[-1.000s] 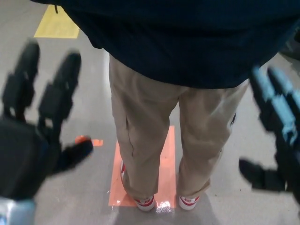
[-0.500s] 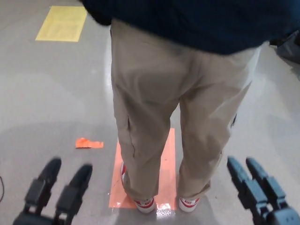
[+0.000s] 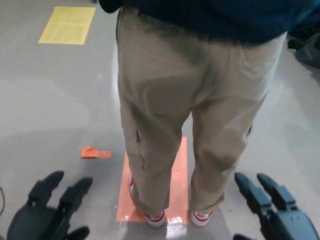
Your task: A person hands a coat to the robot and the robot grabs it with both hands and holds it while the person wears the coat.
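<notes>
Head view: both hands have dropped low and stay there since half a second back. Left hand (image 3: 47, 212) empty, fingers (image 3: 75, 192) spread apart; right hand (image 3: 277, 212) the same. The person (image 3: 200, 100) stands close, back turned, navy coat (image 3: 225, 17) already on the body (only its hem shows). Khaki trousers (image 3: 165, 110), sneakers (image 3: 155, 216) on orange floor patch (image 3: 177, 160). Judged: holding step over, coat released.

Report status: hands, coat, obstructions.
Left hand open, low. Right hand open, low. Dark coat on the person, not held. Person's legs directly ahead.
</notes>
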Available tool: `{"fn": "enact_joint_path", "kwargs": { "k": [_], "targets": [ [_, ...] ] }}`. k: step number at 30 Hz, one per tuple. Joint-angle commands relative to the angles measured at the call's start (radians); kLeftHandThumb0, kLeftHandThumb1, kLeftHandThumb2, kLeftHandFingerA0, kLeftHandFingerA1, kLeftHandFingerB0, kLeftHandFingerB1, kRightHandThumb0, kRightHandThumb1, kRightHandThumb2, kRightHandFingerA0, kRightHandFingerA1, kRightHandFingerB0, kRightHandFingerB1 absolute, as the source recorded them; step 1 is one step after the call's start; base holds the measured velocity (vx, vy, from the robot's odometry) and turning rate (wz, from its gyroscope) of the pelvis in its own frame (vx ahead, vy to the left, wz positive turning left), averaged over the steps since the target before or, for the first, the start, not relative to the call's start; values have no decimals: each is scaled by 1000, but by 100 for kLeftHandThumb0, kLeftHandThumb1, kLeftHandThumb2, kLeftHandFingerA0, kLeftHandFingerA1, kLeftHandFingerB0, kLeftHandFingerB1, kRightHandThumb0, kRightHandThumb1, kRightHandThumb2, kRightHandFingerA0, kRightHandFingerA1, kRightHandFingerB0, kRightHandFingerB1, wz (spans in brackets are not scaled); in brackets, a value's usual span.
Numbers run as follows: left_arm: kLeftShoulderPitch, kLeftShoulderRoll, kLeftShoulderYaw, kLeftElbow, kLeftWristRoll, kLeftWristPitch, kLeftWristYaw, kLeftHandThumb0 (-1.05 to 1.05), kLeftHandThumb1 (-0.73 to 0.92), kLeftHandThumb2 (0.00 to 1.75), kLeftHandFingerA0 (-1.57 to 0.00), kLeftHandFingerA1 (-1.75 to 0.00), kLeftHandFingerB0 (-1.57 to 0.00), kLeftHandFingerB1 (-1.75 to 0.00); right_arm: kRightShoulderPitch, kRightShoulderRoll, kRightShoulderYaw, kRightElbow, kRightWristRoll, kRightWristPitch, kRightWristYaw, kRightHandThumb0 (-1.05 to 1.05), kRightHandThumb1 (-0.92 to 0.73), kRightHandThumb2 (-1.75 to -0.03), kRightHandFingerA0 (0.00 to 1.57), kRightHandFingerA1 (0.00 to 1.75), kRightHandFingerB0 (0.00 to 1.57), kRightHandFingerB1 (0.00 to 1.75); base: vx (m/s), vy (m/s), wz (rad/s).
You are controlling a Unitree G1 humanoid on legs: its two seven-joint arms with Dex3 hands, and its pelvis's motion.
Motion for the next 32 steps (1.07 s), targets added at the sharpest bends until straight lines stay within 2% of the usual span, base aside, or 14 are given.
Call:
{"fn": "enact_joint_path", "kwargs": {
  "k": [1, 2, 3, 5, 13, 14, 15, 19, 22, 23, 25, 26, 30, 32],
  "targets": [
    [-144, 5, -22, 122, -54, 41, -186, -75, 81, 118, -7, -44, -1, -29, -119, -11, -16, 81, 101, 136, 284, -76, -66, -97, 0, 22, 0, 15, 0, 0, 0],
    [-160, 2, -21, 138, -62, 39, -195, -83, 86, 120, -14, -46, 0, -24, -133, -8, -16, 85, 107, 149, 307, -75, -66, -97, 0, 22, 0, 16, 0, 0, 0],
    [-178, -4, -15, 166, -81, 21, -197, -82, 91, 81, -24, -35, 0, -17, -147, -6, -17, 88, 113, 163, 331, -72, -63, -95, 0, 25, 0, 19, 0, 0, 0],
    [-205, -33, 27, 255, -181, -75, -195, -77, 92, 73, -28, -32, 0, -12, -171, 4, -17, 102, 129, 203, 390, -66, -59, -92, 0, 32, 0, 22, 0, 0, 0],
    [-299, -65, 54, 399, -224, -86, -215, -75, 87, 67, -35, -32, -1, -14, -236, 26, -20, 142, 152, 277, 470, -45, -78, -65, 14, 32, 0, 17, 0, 0, 0],
    [-315, -66, 49, 417, -219, -84, -218, -79, 73, 105, -25, -45, 0, -19, -245, 27, -21, 145, 155, 284, 479, -45, -79, -64, 15, 32, 0, 17, 0, 0, 0],
    [-324, -68, 44, 429, -216, -80, -224, -73, 88, 70, -30, -32, 0, -11, -250, 27, -20, 148, 154, 289, 483, -45, -79, -64, 16, 32, 0, 18, 0, 0, 0],
    [-358, -82, 23, 489, -201, -77, -221, -75, 88, 67, -31, -31, 0, -14, -262, 27, -16, 161, 163, 305, 516, -45, -71, -81, 14, 39, 0, 10, 0, 0, 0],
    [-380, -89, 13, 523, -199, -79, -218, -75, 89, 67, -30, -31, 0, -13, -277, 24, -13, 173, 165, 309, 522, -41, -79, -64, 18, 31, 0, 16, 0, 0, 0],
    [-404, -90, 5, 549, -193, -69, -219, -76, 91, 67, -29, -31, 0, -13, -309, 27, -10, 208, 163, 303, 511, -26, -71, -115, 0, 46, 0, 50, 0, 0, 0],
    [-418, -88, -4, 567, -191, -62, -215, -77, 92, 68, -29, -30, 0, -13, -327, 32, -9, 231, 169, 295, 501, -26, -71, -115, 1, 46, 0, 50, 0, 0, 0],
    [-429, -90, -14, 578, -185, -55, -202, -76, 92, 68, -29, -30, 0, -14, -343, 33, -9, 253, 176, 289, 498, -38, -79, -63, 21, 31, 0, 18, 0, 0, 0],
    [-454, -96, -32, 601, -185, -42, -200, -73, 92, 72, -27, -31, 0, -11, -360, 29, -21, 271, 201, 282, 494, -37, -73, -80, 19, 37, 0, 13, 0, 0, 0],
    [-445, -96, -41, 605, -184, -52, -186, -73, 92, 71, -27, -31, 0, -13, -348, 30, -22, 271, 211, 276, 490, -36, -80, -63, 22, 30, 0, 20, 0, 0, 0]
  ]
}}
